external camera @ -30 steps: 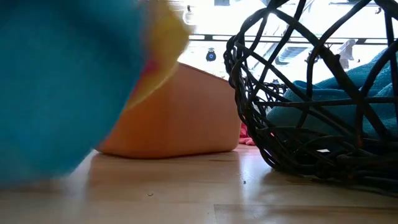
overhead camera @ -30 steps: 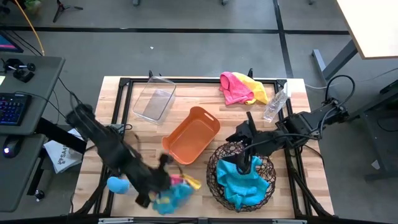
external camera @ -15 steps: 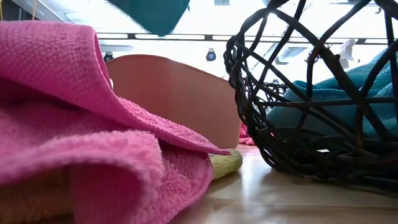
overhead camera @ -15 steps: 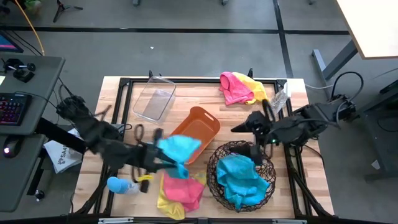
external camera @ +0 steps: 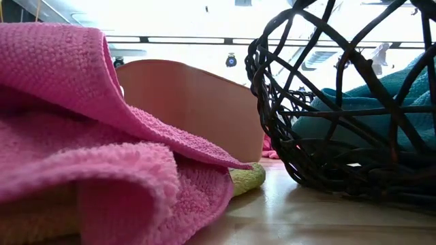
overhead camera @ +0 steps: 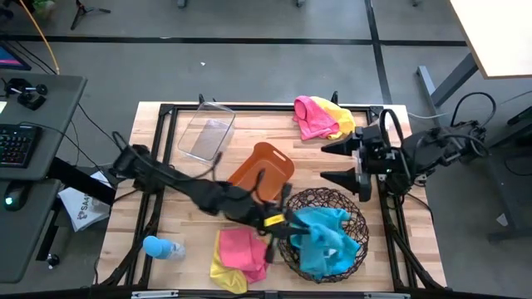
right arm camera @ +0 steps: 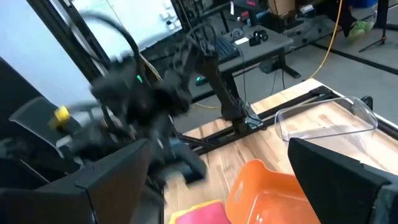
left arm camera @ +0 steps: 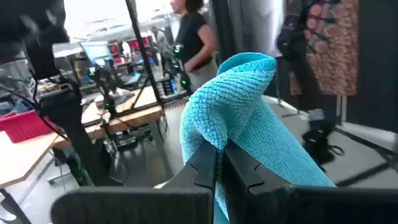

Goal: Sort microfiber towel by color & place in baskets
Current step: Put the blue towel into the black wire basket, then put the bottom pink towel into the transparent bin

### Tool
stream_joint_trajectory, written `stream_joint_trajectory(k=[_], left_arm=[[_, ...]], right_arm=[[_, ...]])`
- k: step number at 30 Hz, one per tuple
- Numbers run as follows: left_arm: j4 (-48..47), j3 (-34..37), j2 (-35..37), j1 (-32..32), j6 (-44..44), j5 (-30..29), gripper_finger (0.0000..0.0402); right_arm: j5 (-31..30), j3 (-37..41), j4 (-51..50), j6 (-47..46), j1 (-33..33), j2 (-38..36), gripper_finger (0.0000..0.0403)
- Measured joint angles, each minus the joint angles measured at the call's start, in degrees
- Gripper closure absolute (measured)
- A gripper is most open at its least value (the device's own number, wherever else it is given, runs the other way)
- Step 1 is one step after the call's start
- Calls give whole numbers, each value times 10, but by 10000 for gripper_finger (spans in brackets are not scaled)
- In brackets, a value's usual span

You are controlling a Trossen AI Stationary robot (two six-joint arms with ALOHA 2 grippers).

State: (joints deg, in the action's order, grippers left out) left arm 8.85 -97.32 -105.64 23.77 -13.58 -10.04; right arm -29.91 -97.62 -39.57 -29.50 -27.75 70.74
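Now we have the left gripper (overhead camera: 287, 228) pinching a blue towel (left arm camera: 249, 124) at the wire basket (overhead camera: 353, 208) rim; next, we judge, release it inside; right gripper (overhead camera: 353, 164) waits spread.

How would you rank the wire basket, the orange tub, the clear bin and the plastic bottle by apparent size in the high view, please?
1. Wire basket, largest.
2. Orange tub, though the left arm covers part of it.
3. Clear bin; close to the tub, so that order is unsure.
4. Plastic bottle, clearly smallest.

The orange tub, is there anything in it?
Cannot tell for sure. The orange tub stands upright on its base, and the left arm covers part of it; no cloth shows inside.
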Motion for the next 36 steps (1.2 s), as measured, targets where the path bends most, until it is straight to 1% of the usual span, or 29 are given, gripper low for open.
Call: stream_joint_trajectory(k=[2,5,6,8,10,12,16,20,23,27,31,33,36], left_arm=[[16,0,-25,-11,0,0,401],[8,0,-65,-23,4,1,399],[5,1,-75,-26,25,1,397],[-3,1,-93,-36,94,3,387],[-21,1,-99,-44,146,26,368],[-31,1,-100,-50,179,42,341],[-75,-1,-83,-52,195,49,273],[-188,-30,-62,-48,204,55,208],[-303,-62,-58,-36,200,68,175],[-471,-103,-49,-2,194,86,155],[-618,-105,-46,57,204,90,152],[-637,-88,-52,90,210,90,152],[-612,-36,-52,138,210,81,152]], right_arm=[[0,0,0,1,0,-4,25],[1,0,0,13,0,-5,25],[2,0,0,14,0,-5,25],[2,0,-1,15,0,-5,25],[4,0,-3,17,0,-5,25],[14,0,-4,28,0,-5,25],[17,0,-5,41,0,-6,25],[20,0,-5,43,0,-13,25],[20,0,-5,45,0,-19,25],[20,0,-6,45,0,-23,25],[21,0,-23,41,0,-23,25],[21,0,-31,40,0,-22,25],[21,0,-35,35,0,-22,25]])
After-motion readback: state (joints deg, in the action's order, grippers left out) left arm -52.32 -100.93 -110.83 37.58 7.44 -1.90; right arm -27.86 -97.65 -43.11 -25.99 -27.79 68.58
